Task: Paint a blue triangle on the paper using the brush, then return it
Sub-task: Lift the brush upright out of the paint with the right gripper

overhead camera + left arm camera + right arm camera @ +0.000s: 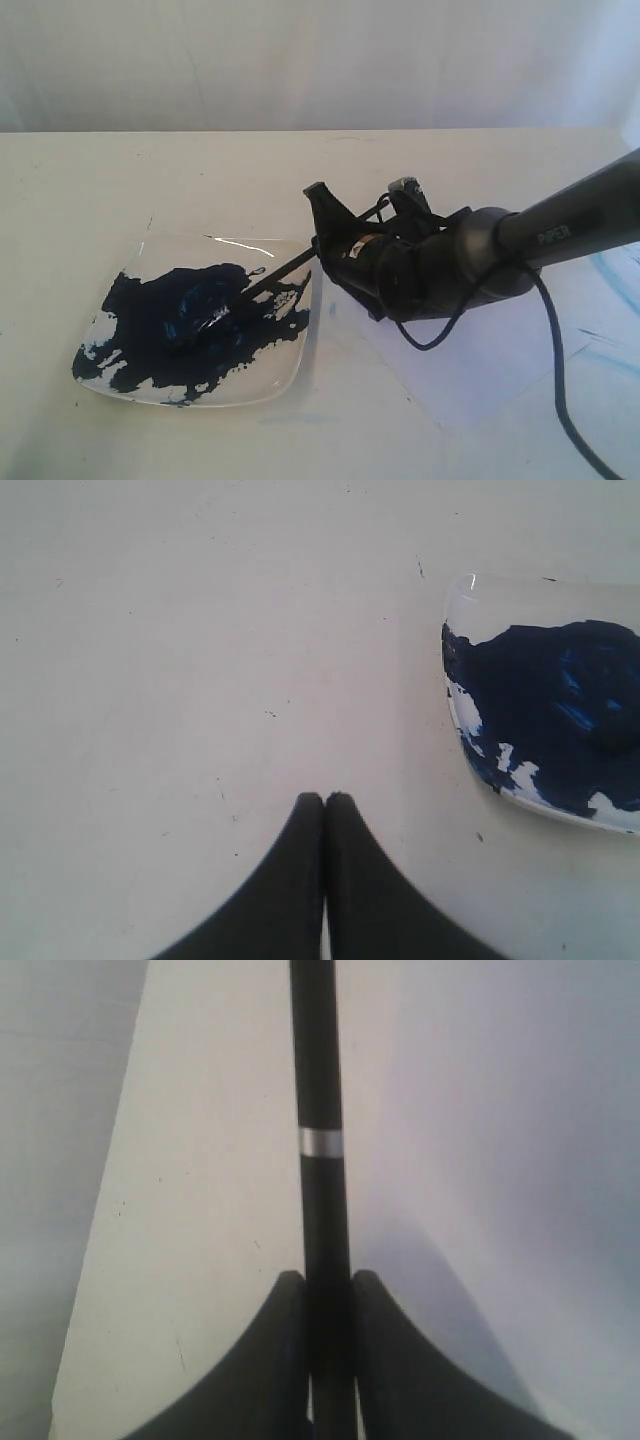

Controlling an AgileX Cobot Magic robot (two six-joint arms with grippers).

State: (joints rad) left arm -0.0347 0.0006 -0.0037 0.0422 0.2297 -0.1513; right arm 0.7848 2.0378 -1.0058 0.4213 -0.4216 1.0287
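- Brush (275, 277) is being clamped by the right gripper (322, 248), whose jaws are pressing on the black shaft. In the exterior view it is slanting toward 8 o'clock, with its tip sitting in the dark blue paint on the plate (303, 340).
- Only the right wrist view is showing the silver band (321, 1143) on the shaft and both fingers hugging it; the bristle tip is running out of that picture.
- Only the left wrist view is showing the left gripper (325, 800). Its tips are pressing together with nothing between them, over the bare table (200, 630), and a corner of the plate is lying at its 2 o'clock.
- Just beside the plate, at its 4 o'clock, the paper (500, 370) is lying flat, partly under the right arm.
- Open tabletop is stretching from the plate toward 12 o'clock and 9 o'clock.
- A black cable (555, 350) is drooping from the arm and crossing the paper toward 5 o'clock.
- A pale blue smear (612, 275) is showing at the 3 o'clock edge.
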